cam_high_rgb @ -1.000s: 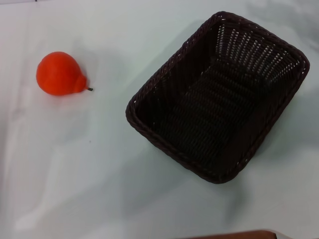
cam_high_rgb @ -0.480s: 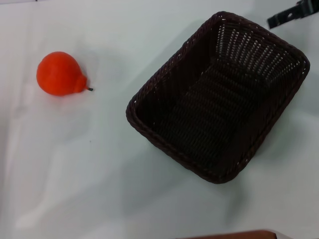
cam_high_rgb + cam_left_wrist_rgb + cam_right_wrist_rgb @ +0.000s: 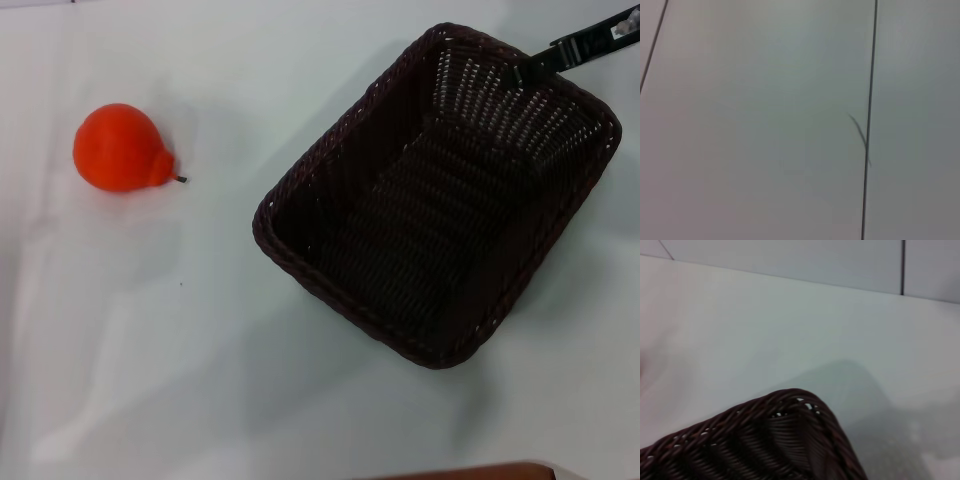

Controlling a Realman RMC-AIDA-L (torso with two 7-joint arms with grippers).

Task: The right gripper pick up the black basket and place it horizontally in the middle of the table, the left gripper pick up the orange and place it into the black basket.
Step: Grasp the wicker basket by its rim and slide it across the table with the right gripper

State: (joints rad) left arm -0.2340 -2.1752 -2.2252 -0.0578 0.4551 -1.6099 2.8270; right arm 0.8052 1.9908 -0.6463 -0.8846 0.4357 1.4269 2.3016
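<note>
Moved: right gripper (image 3: 540, 62), now over black basket (image 3: 440, 195) rim, far right corner. Finger spread: cannot tell. You should straddle the rim squarely before closing.

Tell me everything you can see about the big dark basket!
The black basket is a large rectangle with rounded corners, woven from dark brown-black wicker. It has a braided rim and sloping sides with little gaps that let light through. It is empty and sits upright on the white table, turned at a slant. The right gripper reaches in from the far right, its tip at the basket's far rim; whether it touches is unclear. The right wrist view shows one rounded corner close up.
</note>
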